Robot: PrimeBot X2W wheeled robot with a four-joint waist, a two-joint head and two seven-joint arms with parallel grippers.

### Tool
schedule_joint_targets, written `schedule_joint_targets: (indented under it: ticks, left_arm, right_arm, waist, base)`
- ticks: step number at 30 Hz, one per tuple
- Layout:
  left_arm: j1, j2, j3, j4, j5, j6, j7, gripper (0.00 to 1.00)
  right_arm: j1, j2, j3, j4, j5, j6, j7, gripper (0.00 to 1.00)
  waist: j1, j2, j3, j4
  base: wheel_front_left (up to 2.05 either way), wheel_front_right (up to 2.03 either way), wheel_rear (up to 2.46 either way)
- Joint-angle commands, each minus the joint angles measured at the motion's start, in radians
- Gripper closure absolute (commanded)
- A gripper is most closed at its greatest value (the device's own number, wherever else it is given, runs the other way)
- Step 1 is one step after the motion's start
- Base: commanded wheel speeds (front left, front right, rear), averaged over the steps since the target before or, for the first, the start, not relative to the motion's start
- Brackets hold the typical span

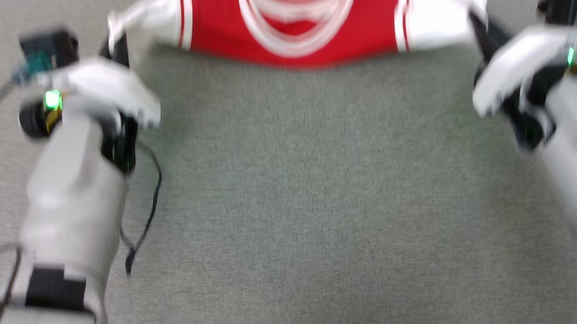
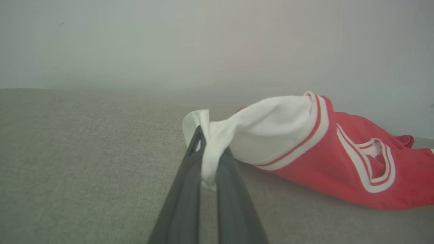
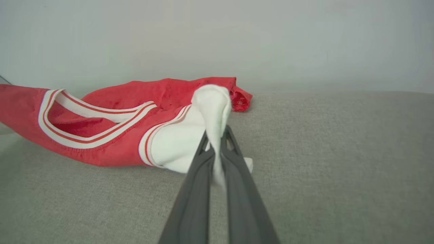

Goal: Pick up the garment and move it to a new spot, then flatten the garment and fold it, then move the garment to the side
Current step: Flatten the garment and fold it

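The garment [image 1: 298, 32], a red jersey with white sleeves and a striped collar, is stretched across the top of the head view, its upper part cut off by the frame. My left gripper [image 1: 117, 43] is shut on the white left sleeve. In the left wrist view my left gripper [image 2: 206, 149] pinches bunched white sleeve cloth, with the garment [image 2: 339, 162] trailing to the right. My right gripper [image 1: 475, 21] is shut on the other white sleeve. The right wrist view has my right gripper [image 3: 217, 142] clamped on a white fold, and the garment [image 3: 112, 118] lies to its left.
A grey fabric surface [image 1: 309, 204] spreads below the garment and between my arms. A pale wall [image 2: 217, 44] rises behind it. A thin black cable [image 1: 148, 210] hangs beside my left forearm.
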Motion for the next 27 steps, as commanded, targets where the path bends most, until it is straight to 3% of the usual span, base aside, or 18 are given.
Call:
schedule_joint_targets:
  ticks: [1, 11, 19, 27]
  left_arm:
    - [0.055, 0.016, 0.007, -0.02, 0.009, 0.0, -0.007, 1.0]
    - [0.539, 0.05, 0.136, -0.341, 0.032, 0.059, -0.005, 1.0]
    - [0.905, 0.047, 0.187, -0.613, 0.023, 0.144, 0.001, 1.0]
    - [1.146, 0.034, 0.165, -0.849, 0.031, 0.229, 0.068, 1.0]
  right_arm:
    - [0.049, -0.014, 0.009, -0.006, 0.012, -0.001, -0.007, 1.0]
    - [0.374, -0.086, 0.035, -0.142, 0.113, -0.001, -0.072, 1.0]
    - [0.626, -0.139, -0.019, -0.266, 0.079, -0.001, -0.106, 1.0]
    - [0.883, -0.123, -0.151, -0.385, -0.034, -0.001, -0.113, 1.0]
  waist:
    - [0.0001, 0.0, -0.086, 0.007]
    - [0.0001, 0.0, -0.253, 0.003]
    - [0.0001, 0.0, -0.326, -0.007]
    - [0.0001, 0.0, -0.35, 0.003]
  base:
    - [0.0, 0.0, 0.0]
    - [0.0, 0.0, 0.0]
    - [0.0, 0.0, 0.0]
    - [0.0, 0.0, 0.0]
